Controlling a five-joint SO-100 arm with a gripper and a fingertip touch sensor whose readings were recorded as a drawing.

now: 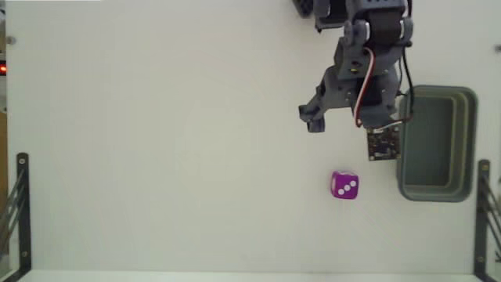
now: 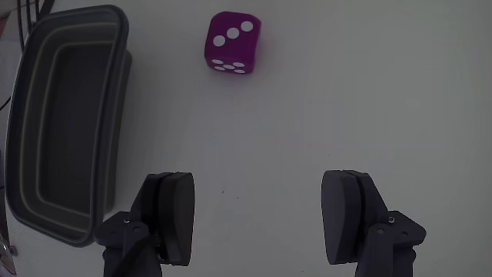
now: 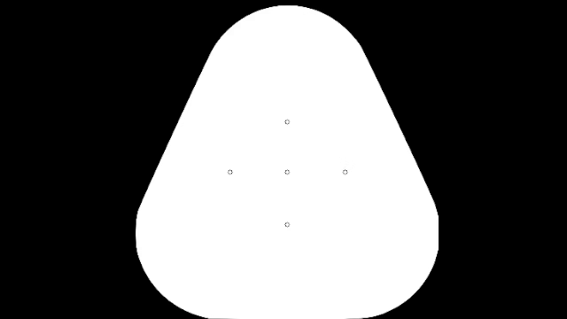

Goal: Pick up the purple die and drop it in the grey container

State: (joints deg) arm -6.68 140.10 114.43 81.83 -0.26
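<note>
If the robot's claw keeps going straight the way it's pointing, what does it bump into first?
Probably the purple die. In the wrist view it sits ahead of the open gripper, slightly left of centre; the grey container stays off to the left. Depth is unclear.

Bare white desk [image 2: 346,92] is seen between the open hand [image 2: 261,219] and the small purple die [image 2: 232,43]; the rectangular grey container [image 2: 31,123] flanks the left in the wrist view.

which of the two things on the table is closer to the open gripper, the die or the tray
In the wrist view, the grey container: its near corner sits beside one finger of the gripper, while the purple die lies farther ahead.
</note>
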